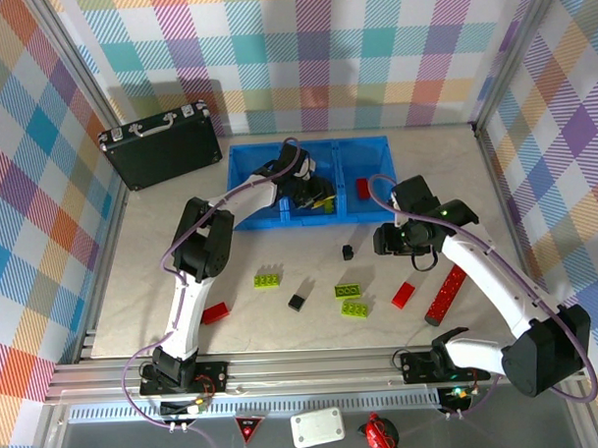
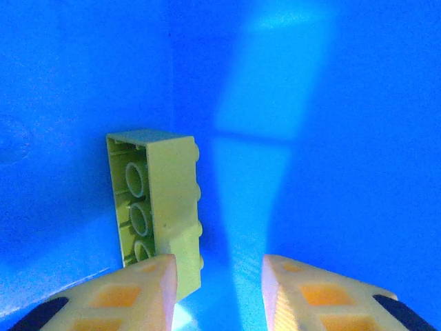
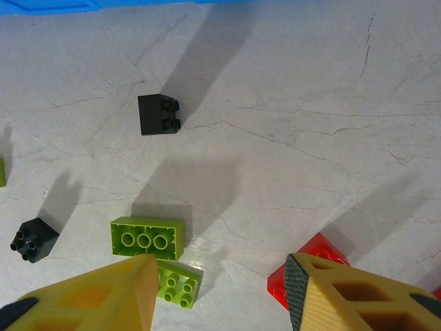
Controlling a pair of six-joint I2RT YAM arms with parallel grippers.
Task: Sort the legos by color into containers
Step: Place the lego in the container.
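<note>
Lime brick (image 2: 155, 207) sitting in the blue bin (image 1: 246, 165), left gripper (image 2: 217, 267) hanging right by it

Left arm is reaching down into the bin's middle compartment with its fingers standing apart and nothing between them, so I'm reading this drop as done. Brick is lying on its side just off the tip of the finger on the left of the wrist view. Its long axis is running away from the fingers, with the studs facing the gap side and the hollow tubes facing the other way. Guessing a straight lift out is the safe bet so that finger isn't clipping it. It's looking like a chunky, pale lime piece, clean and glossy. Right gripper (image 3: 222, 263) is hovering spread and empty over the table, the nearer arm for the loose stuff, with a green brick (image 3: 147, 238) and a red brick (image 3: 313, 262) lying right under its tips.
</note>
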